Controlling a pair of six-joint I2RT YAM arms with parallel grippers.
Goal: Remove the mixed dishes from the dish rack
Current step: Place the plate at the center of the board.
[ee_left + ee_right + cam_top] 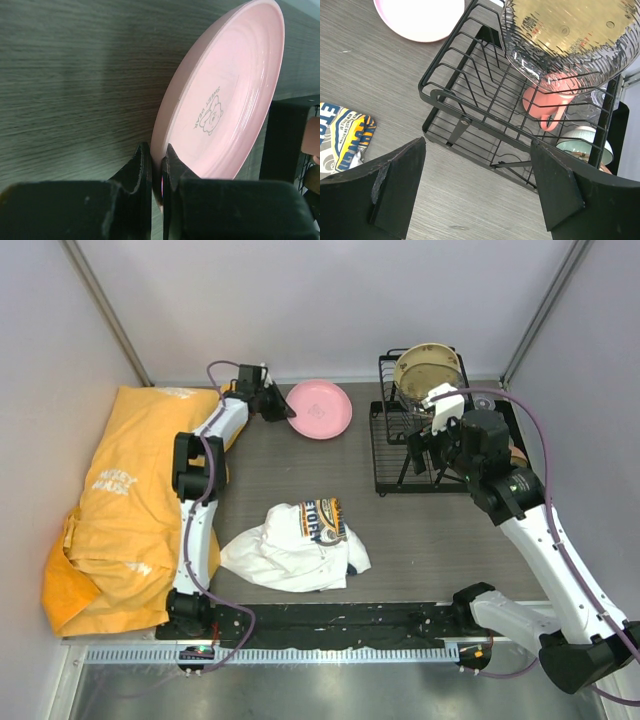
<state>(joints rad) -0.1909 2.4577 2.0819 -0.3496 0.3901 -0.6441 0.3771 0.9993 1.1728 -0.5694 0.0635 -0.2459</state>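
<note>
Two grippers: left gripper [156, 165] pinched pink plate [225, 95] rim; right gripper [475, 190] hung agape above dish rack [470, 100].

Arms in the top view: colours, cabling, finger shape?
Both arms have white link shells with black joint housings and black bases. A thin purple cable loops along each. The right arm carries a white block near its wrist. Left gripper and right gripper have matte black, flat, wedge-shaped fingers. No markings legible.
</note>
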